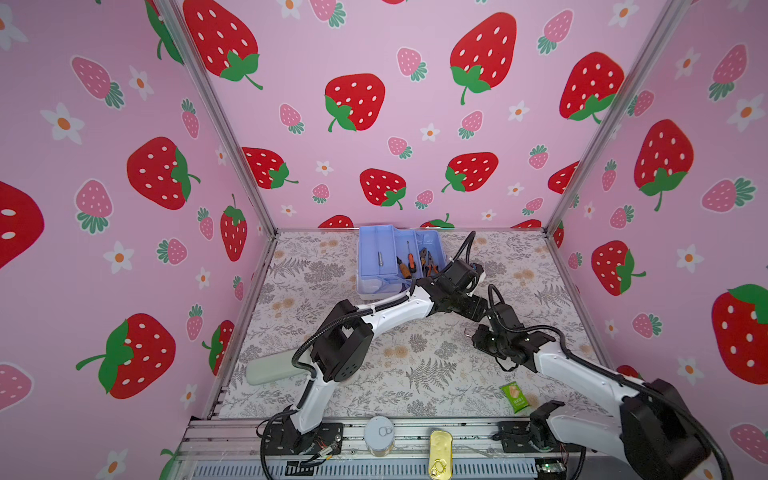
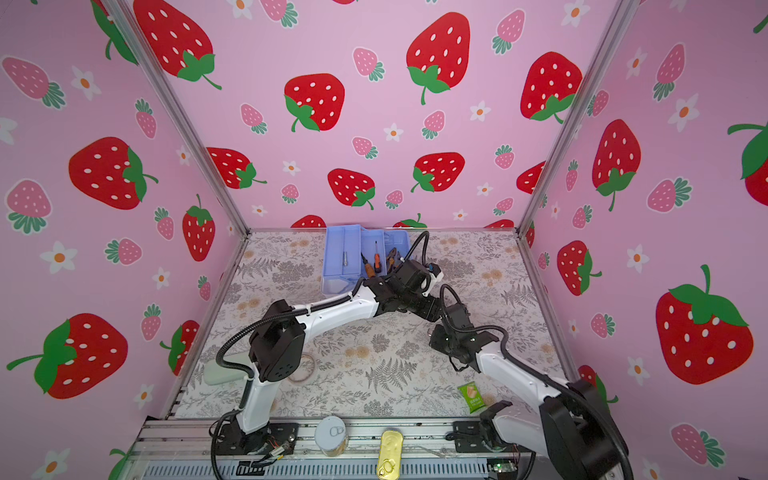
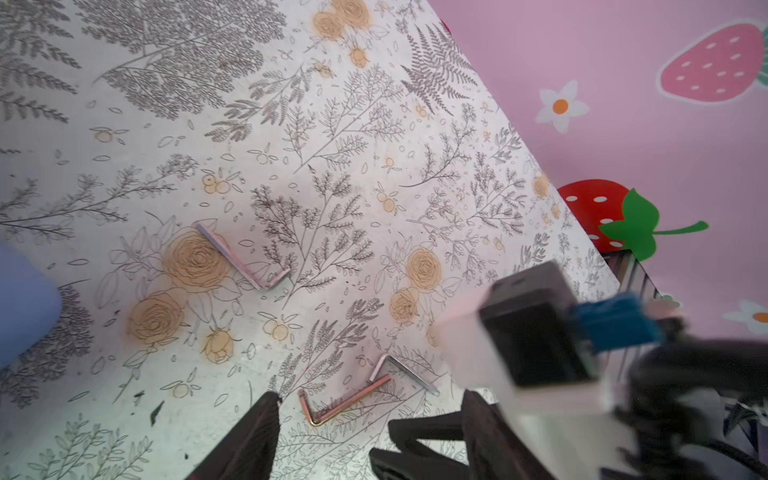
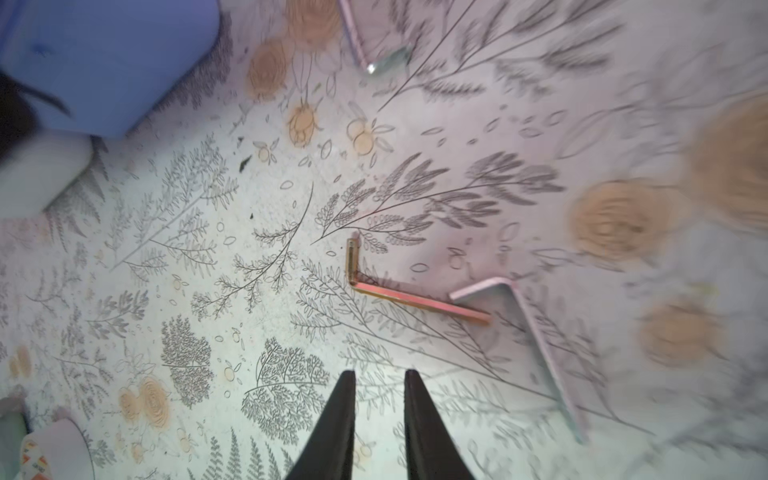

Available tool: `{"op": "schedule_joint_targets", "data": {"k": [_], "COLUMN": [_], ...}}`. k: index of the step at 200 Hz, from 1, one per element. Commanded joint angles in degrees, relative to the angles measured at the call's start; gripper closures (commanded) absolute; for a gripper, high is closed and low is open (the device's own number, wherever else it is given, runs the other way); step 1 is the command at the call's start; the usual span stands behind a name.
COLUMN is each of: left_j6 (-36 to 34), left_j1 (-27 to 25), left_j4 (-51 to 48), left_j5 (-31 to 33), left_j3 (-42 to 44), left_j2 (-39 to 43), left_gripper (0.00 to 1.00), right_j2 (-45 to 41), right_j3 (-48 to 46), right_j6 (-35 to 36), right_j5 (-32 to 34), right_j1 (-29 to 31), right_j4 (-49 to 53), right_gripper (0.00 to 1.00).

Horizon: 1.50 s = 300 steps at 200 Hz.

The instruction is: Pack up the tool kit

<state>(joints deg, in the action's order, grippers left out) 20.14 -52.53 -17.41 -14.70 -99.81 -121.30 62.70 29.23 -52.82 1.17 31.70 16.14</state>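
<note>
The tool kit's light blue case (image 1: 386,257) (image 2: 353,257) lies open at the back of the table, with orange-handled screwdrivers (image 1: 409,264) and pliers (image 1: 430,262) in it. Both arms meet just right of it and hide the table there in both top views. Three hex keys lie loose on the mat: a copper one (image 3: 345,401) (image 4: 415,301), a silver one touching it (image 3: 409,374) (image 4: 540,340), and another silver one farther off (image 3: 243,257). My left gripper (image 3: 370,395) is open wide, high above the copper key. My right gripper (image 4: 380,372) stands narrowly open, empty, short of that key.
A pale green oblong case (image 1: 270,368) lies at the left edge behind the left arm. A green snack packet (image 1: 515,397) sits front right. A round grey tin (image 1: 379,434) and a gold tin (image 1: 440,457) rest on the front rail. Strawberry-print walls enclose three sides.
</note>
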Motion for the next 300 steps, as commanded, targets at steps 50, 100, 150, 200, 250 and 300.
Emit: {"op": "schedule_joint_targets", "data": {"k": [50, 100, 150, 200, 250, 300], "left_j6": [1.0, 0.9, 2.0, 1.1, 3.2, 6.5], "left_j1": [0.2, 0.2, 0.9, 1.3, 1.5, 1.4], "left_j4": [-0.1, 0.0, 0.9, 1.1, -6.6, -7.7], "left_j5": [-1.5, -1.3, -2.2, -0.9, 4.5, 9.3], "left_j3": [-1.3, -1.2, -0.9, 0.2, -4.7, -2.0], "left_j2": [-1.1, -1.0, -1.6, -1.1, -4.0, -1.6], "left_gripper": [0.29, 0.29, 0.29, 0.37, 0.45, 0.37], "right_j2": [-8.2, -0.9, 9.9, 15.7, -1.4, -8.9], "right_j3": [-9.2, -10.5, -9.5, -3.5, -4.1, -4.8], "right_j6": [2.0, 2.7, -0.3, 2.7, 6.0, 12.2], "right_j5": [2.3, -4.5, -7.4, -8.1, -3.7, -2.8], "right_j1": [-8.9, -8.3, -1.4, -0.6, -8.1, -12.8], "right_j4": [11.1, -0.7, -14.0, -13.9, -5.3, -9.3], "right_gripper": [0.74, 0.77, 0.78, 0.77, 0.77, 0.75]}}
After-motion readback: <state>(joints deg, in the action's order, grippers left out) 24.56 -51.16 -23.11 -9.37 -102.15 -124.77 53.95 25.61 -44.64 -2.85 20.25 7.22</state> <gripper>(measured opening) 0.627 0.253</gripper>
